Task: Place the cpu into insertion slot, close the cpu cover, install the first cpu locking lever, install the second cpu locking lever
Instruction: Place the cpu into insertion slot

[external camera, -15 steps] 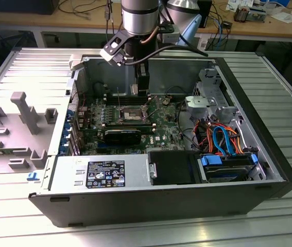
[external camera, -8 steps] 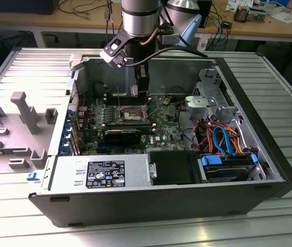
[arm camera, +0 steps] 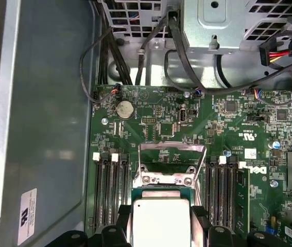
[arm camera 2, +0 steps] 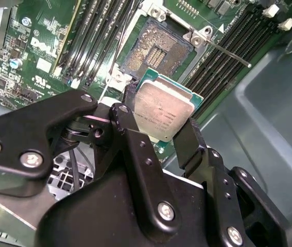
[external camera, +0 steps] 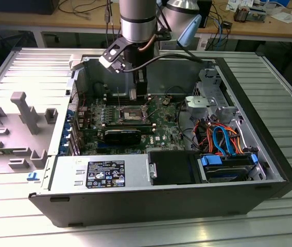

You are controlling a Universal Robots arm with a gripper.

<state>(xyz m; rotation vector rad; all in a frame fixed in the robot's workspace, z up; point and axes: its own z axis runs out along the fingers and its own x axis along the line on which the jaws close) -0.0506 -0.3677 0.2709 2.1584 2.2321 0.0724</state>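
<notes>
Now, cpu (arm camera 2: 165, 109) within end effector (arm camera 2: 159, 123)

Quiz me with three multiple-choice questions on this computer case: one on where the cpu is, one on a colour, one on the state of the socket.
1. Where is the cpu?
A. flat on the workbench
B. held in the gripper
C. on a hard drive

2. What colour is the circuit board?
A. green
B. red
C. white

3. The insertion slot is:
A. filled and shut
B. empty, with the cpu cover raised
C. under a heatsink

Answers:
1 B: black fingers pinch its edges above the board.
2 A: it is green in both wrist views.
3 B: bare contacts show, and the frame stands open.
</notes>
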